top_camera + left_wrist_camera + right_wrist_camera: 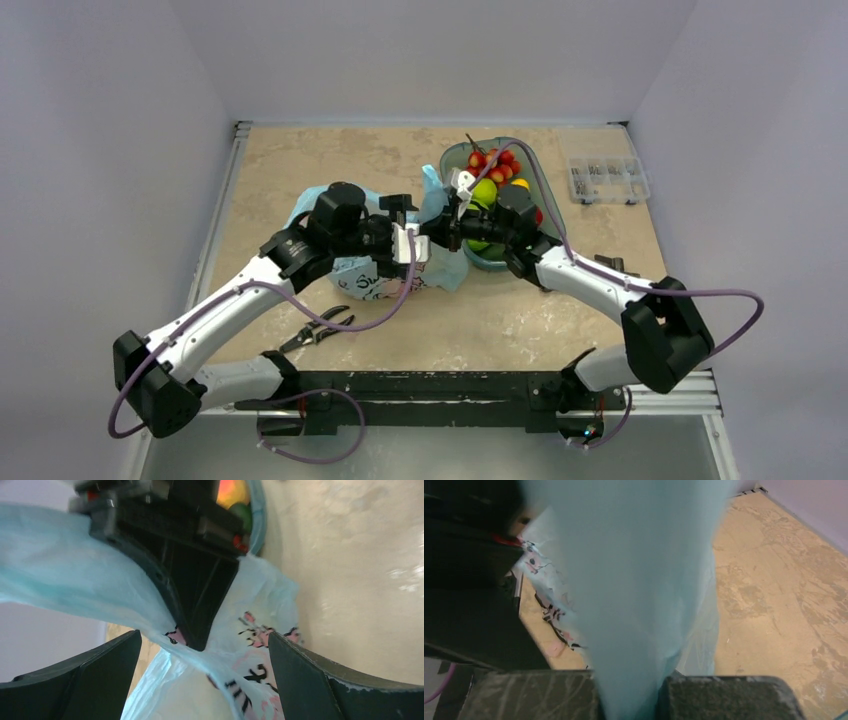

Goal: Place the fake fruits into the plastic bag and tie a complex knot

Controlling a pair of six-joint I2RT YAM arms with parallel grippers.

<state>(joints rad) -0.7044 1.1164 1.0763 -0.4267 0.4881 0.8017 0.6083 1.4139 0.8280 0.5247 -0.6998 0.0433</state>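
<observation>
The plastic bag [447, 268] lies mid-table, light blue with dark and pink print. My right gripper [437, 228] is shut on a bunched strip of the bag [639, 605], which runs up from between its fingers [724, 697]. My left gripper [204, 635] stands wide open around the bag's printed plastic [250, 645], facing the right gripper's closed tip [197, 625]. Neither of its fingers [310, 680] presses the film. The fake fruits [492, 175] are piled in the teal dish, right behind the right gripper. No knot is in view.
The teal oval dish [535, 165] sits at the back right of the bag. Dark pliers [318, 328] lie near the front left. A clear compartment box [605, 180] stands at the far right. Both arms meet over the bag.
</observation>
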